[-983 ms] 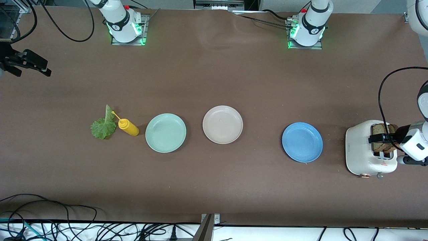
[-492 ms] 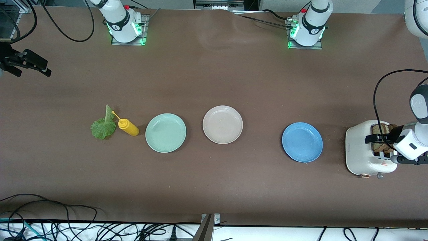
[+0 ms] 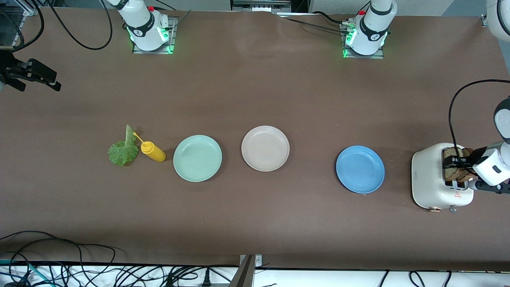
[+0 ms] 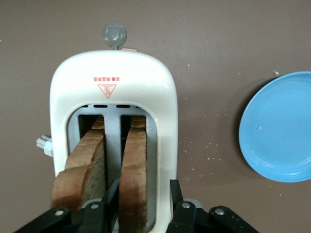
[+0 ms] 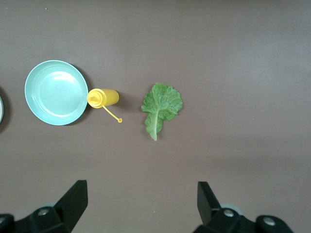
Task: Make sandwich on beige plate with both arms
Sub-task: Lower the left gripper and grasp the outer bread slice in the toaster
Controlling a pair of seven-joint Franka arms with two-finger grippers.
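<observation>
First bread pick in hand: one brown-crusted slice point(image 4: 133, 179) in the white two-slot toaster point(image 4: 114, 87) is straddled by the left gripper point(image 4: 141, 206), contact unclear, a straight lift to the round beige plate point(image 3: 265, 148) judged next; the right gripper point(image 5: 141, 206) waits spread wide.

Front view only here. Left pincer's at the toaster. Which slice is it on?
Observer: Left wrist view shows the left pincer straddling one slice. The second slice, in the other slot of the toaster, sits outside it.
Operator: Clamped?
Observer: Not yet. A gap shows between one finger and the crust.
Operator: Right pincer?
Observer: The right pincer is open and waiting over the table, with the lettuce leaf in its wrist view.
</observation>
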